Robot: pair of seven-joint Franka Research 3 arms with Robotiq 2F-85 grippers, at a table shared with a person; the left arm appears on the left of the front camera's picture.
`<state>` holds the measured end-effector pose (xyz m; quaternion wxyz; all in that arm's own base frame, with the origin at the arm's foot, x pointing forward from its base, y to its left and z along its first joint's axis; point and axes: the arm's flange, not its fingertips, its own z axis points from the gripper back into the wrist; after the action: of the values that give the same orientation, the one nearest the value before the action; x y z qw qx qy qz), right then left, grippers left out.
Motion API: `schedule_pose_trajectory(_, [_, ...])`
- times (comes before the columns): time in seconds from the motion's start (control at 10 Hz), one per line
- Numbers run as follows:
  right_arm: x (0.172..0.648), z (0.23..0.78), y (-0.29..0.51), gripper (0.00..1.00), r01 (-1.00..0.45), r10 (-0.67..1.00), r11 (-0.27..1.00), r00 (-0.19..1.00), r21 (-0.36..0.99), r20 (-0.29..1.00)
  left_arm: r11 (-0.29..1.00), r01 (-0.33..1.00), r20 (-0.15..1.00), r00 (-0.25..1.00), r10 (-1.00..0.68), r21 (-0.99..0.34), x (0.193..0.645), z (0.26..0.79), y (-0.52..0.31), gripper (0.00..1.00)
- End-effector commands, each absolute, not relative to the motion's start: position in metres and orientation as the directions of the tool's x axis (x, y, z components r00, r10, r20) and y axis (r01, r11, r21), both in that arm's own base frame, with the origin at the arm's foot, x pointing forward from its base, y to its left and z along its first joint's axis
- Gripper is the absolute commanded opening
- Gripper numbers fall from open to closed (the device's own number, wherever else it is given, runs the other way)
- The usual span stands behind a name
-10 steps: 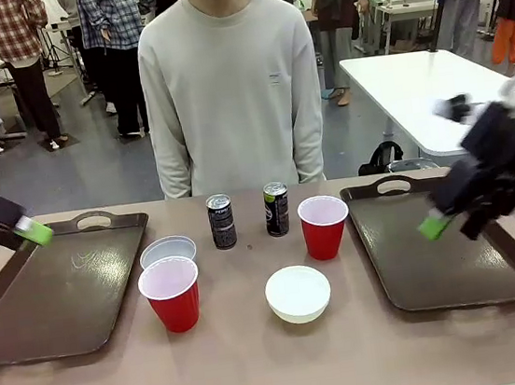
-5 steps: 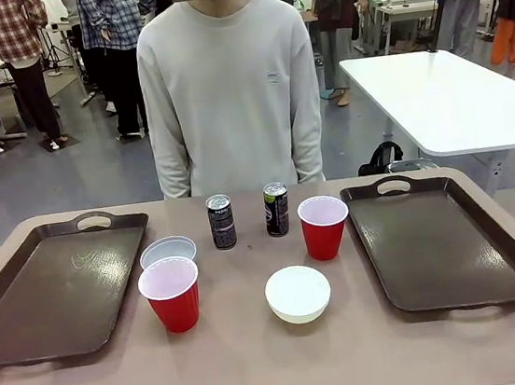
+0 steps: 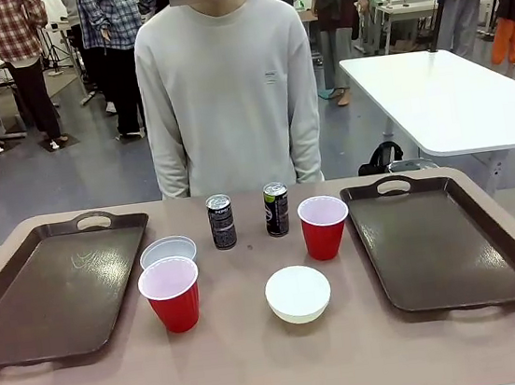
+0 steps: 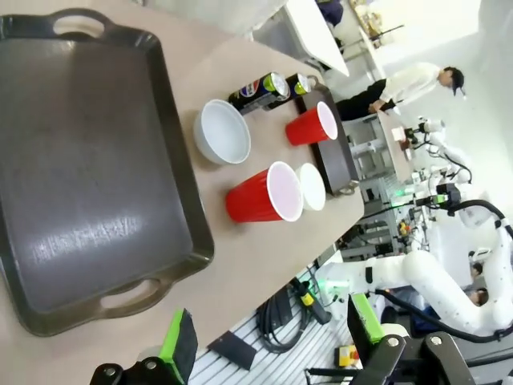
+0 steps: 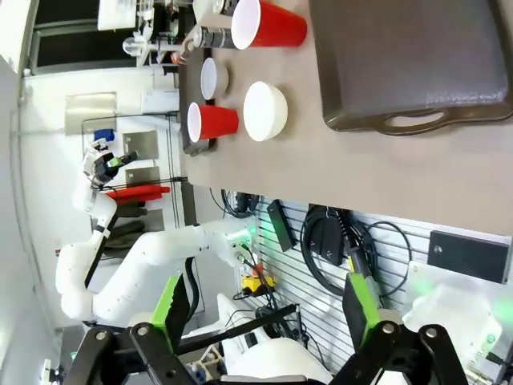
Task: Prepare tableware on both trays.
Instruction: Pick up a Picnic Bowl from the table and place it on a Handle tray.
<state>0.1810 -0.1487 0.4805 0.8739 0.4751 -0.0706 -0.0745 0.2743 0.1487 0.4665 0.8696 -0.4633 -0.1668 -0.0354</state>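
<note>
Altogether, two trays [image 3: 54, 293] [image 3: 443, 245] flank two cups [image 3: 171, 297] [image 3: 323, 229], two bowls [image 3: 168, 251] [image 3: 298, 293], two cans [image 3: 222, 223] [image 3: 277, 211].

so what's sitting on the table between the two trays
Front view, left tray to right tray: rear bowl, near red cup, left can, right can, near bowl, far red cup, all upright.

left tray [image 3: 54, 293] | right tray [image 3: 443, 245] | between them on table [image 3: 261, 370]: red cups [image 3: 170, 294] [image 3: 324, 227], white bowls [image 3: 298, 293] [image 3: 168, 251], black cans [image 3: 222, 221] [image 3: 276, 209] | person [image 3: 228, 93] behind
</note>
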Motion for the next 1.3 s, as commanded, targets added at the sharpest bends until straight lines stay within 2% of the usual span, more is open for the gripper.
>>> schedule_pose_trajectory(0.0, [0.179,0.481,-0.151,1.00,0.069,-0.208,0.536,0.977,0.841,0.052,0.570,0.216,0.318,0.945,0.084,-0.793,0.280,0.463,0.146,1.00])
schedule_pose_trajectory(1.1, [0.179,0.481,-0.151,1.00,0.069,-0.208,0.536,0.977,0.841,0.052,0.577,0.201,0.300,0.951,0.080,-0.792,0.279,0.463,0.144,1.00])
schedule_pose_trajectory(1.2, [0.179,0.481,-0.151,1.00,0.069,-0.208,0.536,0.977,0.841,0.052,0.655,0.257,0.326,0.945,-0.017,-0.711,0.284,0.466,0.094,1.00])
